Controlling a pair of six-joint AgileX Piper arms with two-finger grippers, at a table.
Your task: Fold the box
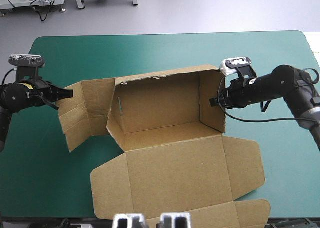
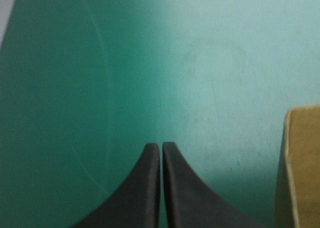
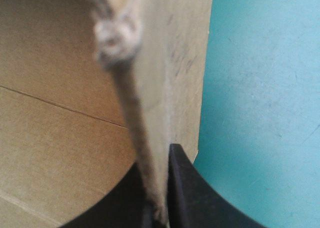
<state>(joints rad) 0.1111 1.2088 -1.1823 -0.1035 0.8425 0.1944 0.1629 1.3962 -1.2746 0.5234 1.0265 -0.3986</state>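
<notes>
Walls of the box (image 1: pixel 165 130) are raised into an open tray near the middle of the table (image 1: pixel 280 48), and the lid (image 1: pixel 175 180) is laid flat toward the near edge. A flap (image 1: pixel 82 110) is spread out at the tray's left side, on the teal-green cover (image 1: pixel 45 163).

The right gripper (image 1: pixel 216 101) is set at the tray's right wall (image 1: pixel 212 95). In the right wrist view, the right gripper (image 3: pixel 157 160) is seen with its jaws all but closed, and the upright edge of the right wall (image 3: pixel 172 63) is pinched between them. The inside of the box (image 3: pixel 60 118) is seen on one side of the jaws and the cover (image 3: pixel 265 88) on the other.

The left gripper (image 1: pixel 67 93) is held at the outer edge of the flap. In the left wrist view, the left gripper (image 2: pixel 161 145) is seen with its jaws closed tip to tip, and nothing is held between them. Bare cover (image 2: pixel 150 63) is seen ahead of the jaws. An edge of the box (image 2: pixel 302 168) is seen beside them, apart from the fingers (image 2: pixel 142 188). Contact with the flap cannot be told from the high view.
</notes>
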